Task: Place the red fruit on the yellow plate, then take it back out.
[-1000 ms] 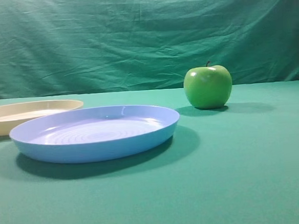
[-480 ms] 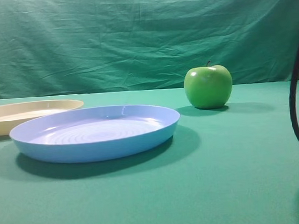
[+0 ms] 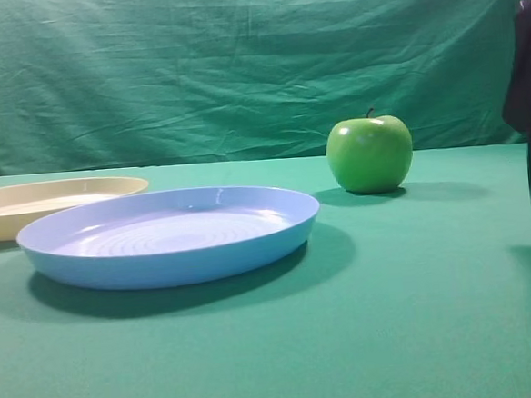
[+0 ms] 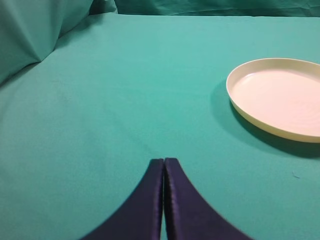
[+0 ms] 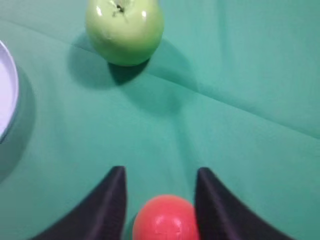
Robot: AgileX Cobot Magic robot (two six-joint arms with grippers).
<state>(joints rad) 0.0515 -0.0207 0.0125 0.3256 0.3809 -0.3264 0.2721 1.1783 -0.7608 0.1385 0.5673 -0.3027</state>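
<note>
Right gripper (image 5: pixel 160 175): fruit (image 5: pixel 166 218) sits between the two fingers (image 5: pixel 107 200), jaws about fruit-width apart. Pads look close against its sides, but actual contact isn't clear, so I can't tell if it's gripped. Green apple (image 5: pixel 124 29) is ahead of the fingertips and a bit left, well apart, on the cloth (image 5: pixel 240 90). Blue plate (image 5: pixel 6 95) edge shows far left of the gripper.

Left gripper (image 4: pixel 163 161): fingers pressed together, nothing between them. Yellow plate (image 4: pixel 240 107) is ahead and to its right, on the cloth.

High view: only a dark piece of the right arm (image 3: pixel 529 89) at the right edge; fruit not visible there
</note>
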